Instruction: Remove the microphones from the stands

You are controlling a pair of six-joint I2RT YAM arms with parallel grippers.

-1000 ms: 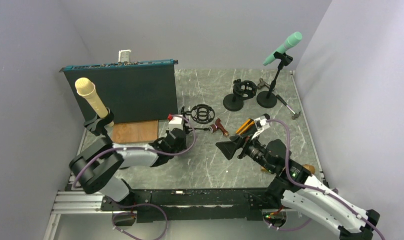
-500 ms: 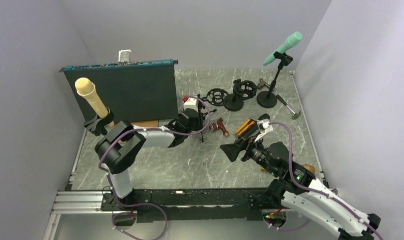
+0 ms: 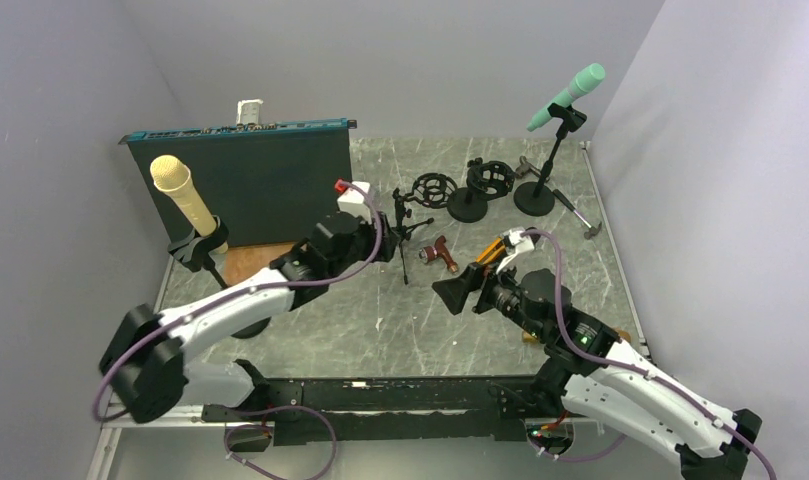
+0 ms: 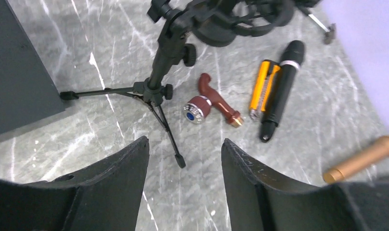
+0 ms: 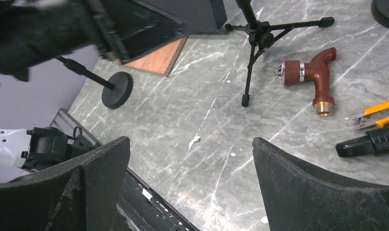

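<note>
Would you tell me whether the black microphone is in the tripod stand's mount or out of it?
Out. The black microphone lies flat on the table beside the yellow utility knife, apart from the tripod stand.

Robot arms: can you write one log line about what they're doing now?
left gripper: open, empty | right gripper: open, empty | tripod stand: upright, untouched

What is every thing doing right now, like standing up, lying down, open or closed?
Cream microphone: clipped in its stand, tilted.
Green microphone: clipped in its stand, tilted.
Tripod stand: upright, legs spread.
Black microphone: lying flat, out of any stand.
Box cutter: lying flat beside the black microphone.
Left gripper: open, holding nothing.
Right gripper: open, holding nothing.
</note>
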